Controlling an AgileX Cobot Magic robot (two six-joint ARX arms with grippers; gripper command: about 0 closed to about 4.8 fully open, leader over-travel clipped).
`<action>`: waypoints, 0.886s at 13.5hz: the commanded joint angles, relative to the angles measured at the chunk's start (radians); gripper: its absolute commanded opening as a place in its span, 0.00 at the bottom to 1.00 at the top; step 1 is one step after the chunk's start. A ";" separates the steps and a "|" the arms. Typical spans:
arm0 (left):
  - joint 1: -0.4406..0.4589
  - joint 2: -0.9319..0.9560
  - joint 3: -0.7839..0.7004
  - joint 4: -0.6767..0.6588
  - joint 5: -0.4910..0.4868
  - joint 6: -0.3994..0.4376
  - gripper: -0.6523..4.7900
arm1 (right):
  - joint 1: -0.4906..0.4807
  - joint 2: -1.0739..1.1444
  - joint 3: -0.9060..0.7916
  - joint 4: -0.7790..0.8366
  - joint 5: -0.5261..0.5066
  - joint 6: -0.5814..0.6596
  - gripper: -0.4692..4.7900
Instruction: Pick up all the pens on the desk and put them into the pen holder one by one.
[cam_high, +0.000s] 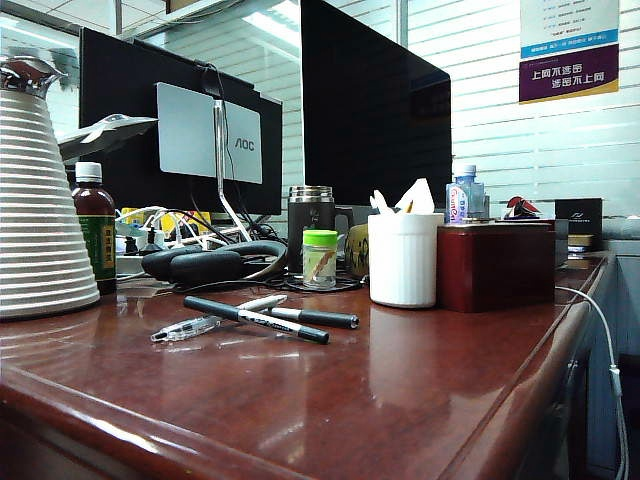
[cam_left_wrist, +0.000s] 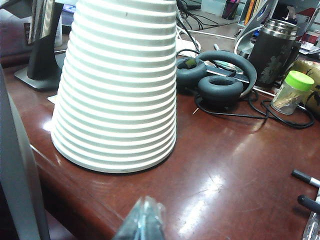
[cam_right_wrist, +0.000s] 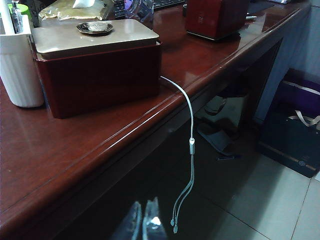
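On the glossy desk (cam_high: 400, 380), near its front middle, the three pens lie bunched together: the black marker (cam_high: 255, 319) crosses over the thin black pen (cam_high: 315, 317), and the clear ballpoint (cam_high: 190, 327) lies crossed under the marker, all flat and untouched, so none has yet gone into the pen holder (cam_high: 403, 258). That white ribbed cup stands upright just behind the pens, touching or nearly touching the dark red box (cam_high: 495, 265), its mouth free for a drop from above, though something white already pokes out of it. Neither arm appears in the exterior view. The left gripper (cam_left_wrist: 143, 220) hangs low beside the desk's near edge, close to the tall ribbed white cone (cam_left_wrist: 117, 85), jaws clenched on nothing. The right gripper (cam_right_wrist: 143, 220) sits above the level of the desk's rim by the dangling white cable (cam_right_wrist: 190, 130), likewise closed and empty. Both seem parked, and the pens' overlap suggests taking the top marker first.
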 joint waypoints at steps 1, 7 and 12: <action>-0.001 0.001 -0.001 0.019 -0.001 0.001 0.11 | 0.000 -0.001 0.002 0.007 0.003 0.004 0.13; -0.001 0.001 0.026 0.019 0.002 -0.071 0.94 | 0.002 0.004 0.113 -0.003 -0.053 0.010 0.62; -0.002 0.001 0.231 -0.087 0.109 -0.071 1.00 | 0.002 0.068 0.391 -0.095 -0.086 -0.020 0.84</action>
